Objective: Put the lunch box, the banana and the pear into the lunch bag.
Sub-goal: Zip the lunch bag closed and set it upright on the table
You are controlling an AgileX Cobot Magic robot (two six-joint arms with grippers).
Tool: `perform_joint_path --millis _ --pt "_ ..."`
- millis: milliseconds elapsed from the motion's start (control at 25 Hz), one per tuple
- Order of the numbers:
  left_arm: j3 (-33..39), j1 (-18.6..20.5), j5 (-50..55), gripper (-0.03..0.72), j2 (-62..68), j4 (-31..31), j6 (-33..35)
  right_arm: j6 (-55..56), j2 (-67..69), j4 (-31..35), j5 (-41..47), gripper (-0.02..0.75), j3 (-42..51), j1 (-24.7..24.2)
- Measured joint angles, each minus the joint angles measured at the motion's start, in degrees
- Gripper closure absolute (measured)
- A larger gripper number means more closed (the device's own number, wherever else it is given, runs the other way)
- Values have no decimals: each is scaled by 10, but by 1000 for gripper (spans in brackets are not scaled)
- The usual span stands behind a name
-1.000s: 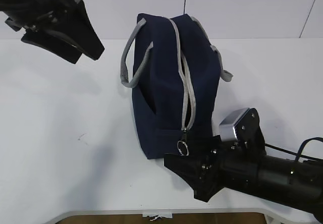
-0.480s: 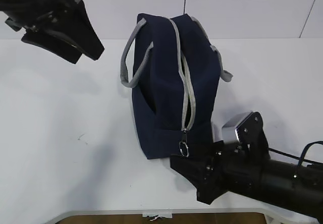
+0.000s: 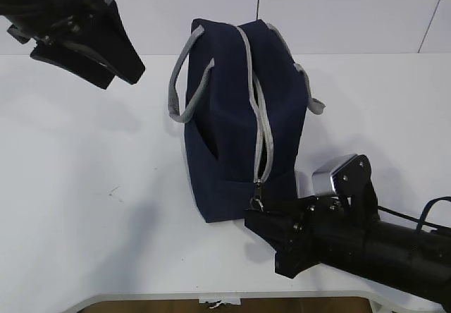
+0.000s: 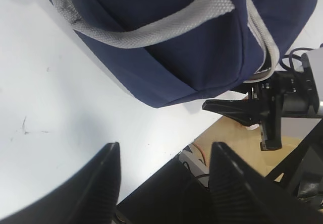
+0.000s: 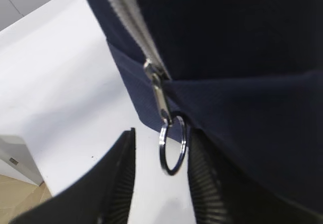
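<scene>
lunch bag (image 3: 239,115): one | ring pull (image 5: 172,143): one, between parted right gripper (image 5: 159,183) jaws | left gripper (image 4: 164,183) parted

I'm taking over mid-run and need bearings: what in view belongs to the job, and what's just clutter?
Job:
- bag, unzipped
- ring pull, between the open right pincer fingers
- left pincer, open, held away from the bag

Clutter:
- none on the table

No lunch box, banana or pear in view.
</scene>
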Motion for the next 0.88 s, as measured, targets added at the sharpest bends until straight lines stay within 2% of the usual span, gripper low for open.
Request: perform_joint_path --millis 320,560,880 --pt "0 0 0 265 0 -1 0 4 0 2 0 591 0 0" --pt "0 0 0 265 0 -5 0 19 0 2 0 736 0 0" --pt "0 0 0 266 0 -9 0 59 -1 2 -2 737 12 0"
